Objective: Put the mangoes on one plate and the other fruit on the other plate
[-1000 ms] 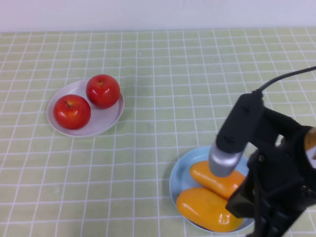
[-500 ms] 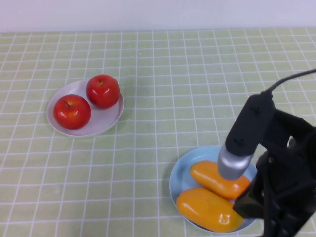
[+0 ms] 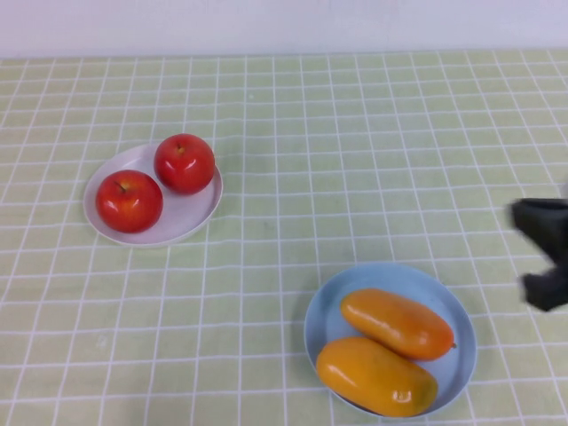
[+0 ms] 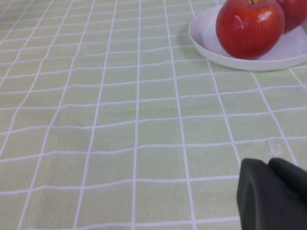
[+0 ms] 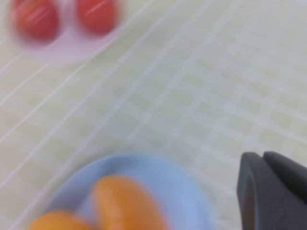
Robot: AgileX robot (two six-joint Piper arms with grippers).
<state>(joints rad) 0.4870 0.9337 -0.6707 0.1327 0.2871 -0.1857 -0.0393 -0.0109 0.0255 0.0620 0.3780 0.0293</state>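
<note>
Two orange mangoes (image 3: 397, 323) (image 3: 375, 376) lie side by side on the light blue plate (image 3: 455, 311) at the front right. Two red apples (image 3: 130, 201) (image 3: 185, 163) sit on the white plate (image 3: 198, 217) at the left. My right gripper (image 5: 263, 155) is shut and holds nothing; it hangs off to the side of the blue plate (image 5: 144, 167), and only a dark part of the right arm (image 3: 543, 253) shows at the table's right edge. My left gripper (image 4: 268, 164) is shut and empty, low over the cloth, a short way from the white plate (image 4: 206, 45) and the near apple (image 4: 248, 26).
A green checked cloth (image 3: 355, 160) covers the whole table. A pale wall runs along the far edge.
The right arm has drawn back from above the blue plate to the right edge of the high view, uncovering both mangoes. The fruit and plates have not moved.
</note>
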